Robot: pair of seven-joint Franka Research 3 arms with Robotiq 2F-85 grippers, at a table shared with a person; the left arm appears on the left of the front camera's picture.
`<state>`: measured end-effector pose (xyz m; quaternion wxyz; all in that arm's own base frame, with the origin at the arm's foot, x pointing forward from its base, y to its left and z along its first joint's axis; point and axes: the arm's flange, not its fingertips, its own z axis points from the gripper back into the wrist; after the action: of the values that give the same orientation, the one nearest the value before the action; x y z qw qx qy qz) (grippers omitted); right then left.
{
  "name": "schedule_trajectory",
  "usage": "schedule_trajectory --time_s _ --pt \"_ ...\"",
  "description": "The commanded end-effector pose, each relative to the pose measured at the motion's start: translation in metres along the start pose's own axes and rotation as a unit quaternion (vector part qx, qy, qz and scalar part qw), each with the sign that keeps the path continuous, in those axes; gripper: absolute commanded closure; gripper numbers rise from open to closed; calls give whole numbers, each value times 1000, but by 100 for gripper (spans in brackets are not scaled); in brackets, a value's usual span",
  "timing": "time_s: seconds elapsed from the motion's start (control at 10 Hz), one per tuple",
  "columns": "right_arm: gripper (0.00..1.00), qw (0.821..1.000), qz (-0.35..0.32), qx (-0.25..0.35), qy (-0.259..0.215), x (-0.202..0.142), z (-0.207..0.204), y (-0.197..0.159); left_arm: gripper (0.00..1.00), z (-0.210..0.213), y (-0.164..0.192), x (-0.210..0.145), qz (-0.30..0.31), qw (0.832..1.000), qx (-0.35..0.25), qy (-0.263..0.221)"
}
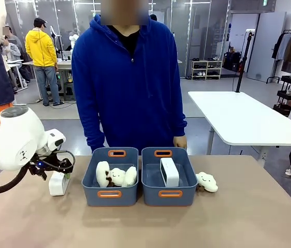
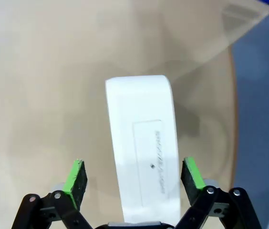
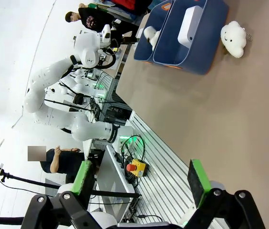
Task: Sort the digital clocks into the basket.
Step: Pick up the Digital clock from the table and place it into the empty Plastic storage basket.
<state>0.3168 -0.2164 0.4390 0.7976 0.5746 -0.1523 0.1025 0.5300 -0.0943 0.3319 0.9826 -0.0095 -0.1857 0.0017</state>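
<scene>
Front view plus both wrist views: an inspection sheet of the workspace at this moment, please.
Surface: tan table, no spills or marks seen.
Job's things: one clock stands on edge in the right bin; second clock stands on the table, left of the left bin.
Clutter: plush toys in the left bin; another plush on the table beside the right bin.
Grippers: left gripper open, pads either side of the second clock; right gripper open, empty, far from the bins.
Cables: black cable hangs under the left arm.
Surroundings: person at the far side; white table behind.
</scene>
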Motion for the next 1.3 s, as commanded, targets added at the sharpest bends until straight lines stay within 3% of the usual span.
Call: schedule_trajectory --time_s 0.0,0.1,0.2,0.3,0.5,0.6,0.9,1.0,1.2 --pt "0 1000 11 -1 2 -2 -1 1 12 -12 -19 7 10 1000 24 7" --pt "0 1000 11 -1 2 -2 -1 1 59 -13 -18 5 12 1000 20 13" --pt "0 1000 11 -1 2 -2 -1 1 72 -15 -16 5 12 1000 22 15" --pt "0 1000 11 -1 2 -2 -1 1 100 -12 -13 3 13 1000 20 15" --pt "0 1000 11 -1 2 -2 -1 1 100 -5 -10 0 11 1000 13 18" --pt "0 1000 11 -1 2 -2 -1 1 60 10 -8 0 8 999 -2 32" --pt "0 1000 11 -1 2 -2 -1 1 60 107 34 10 25 993 -115 24" --pt "0 1000 11 -1 2 -2 -1 1 60 140 58 5 34 985 -170 13" --pt "0 1000 11 -1 2 -2 -1 1 60 198 57 -4 31 959 -278 -41"
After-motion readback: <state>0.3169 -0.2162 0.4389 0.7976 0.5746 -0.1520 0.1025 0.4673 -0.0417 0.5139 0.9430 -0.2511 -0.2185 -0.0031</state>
